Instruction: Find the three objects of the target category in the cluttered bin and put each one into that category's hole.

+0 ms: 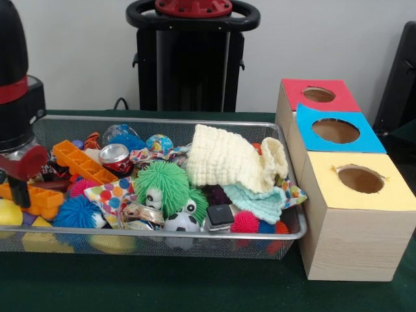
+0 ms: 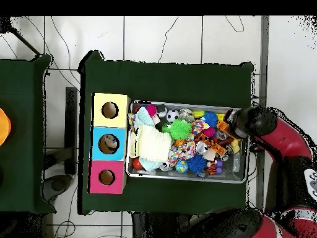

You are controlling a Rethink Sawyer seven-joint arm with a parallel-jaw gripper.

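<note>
The wire mesh bin (image 1: pixel 162 121) is full of toys and cloths; it also shows in the overhead view (image 2: pixel 186 179). A crumpled clear plastic piece (image 1: pixel 139 214), perhaps a crushed bottle, lies near the front wall under a dotted cloth. I cannot make out any other bottle. My gripper (image 1: pixel 19 185) hangs low over the bin's left end, above orange bricks (image 1: pixel 81 162). In the overhead view the arm's head (image 2: pixel 240 122) covers the gripper at the bin's right end. Whether it holds anything is hidden.
Three wooden boxes with holes stand beside the bin: red (image 1: pixel 318 95), blue (image 1: pixel 335 130), yellow (image 1: pixel 359 179). A cream cloth (image 1: pixel 227 159), a green fuzzy toy (image 1: pixel 166 185), a red can (image 1: pixel 117 158) and spiky balls lie in the bin. Something pale shows inside the blue hole (image 2: pixel 108 144).
</note>
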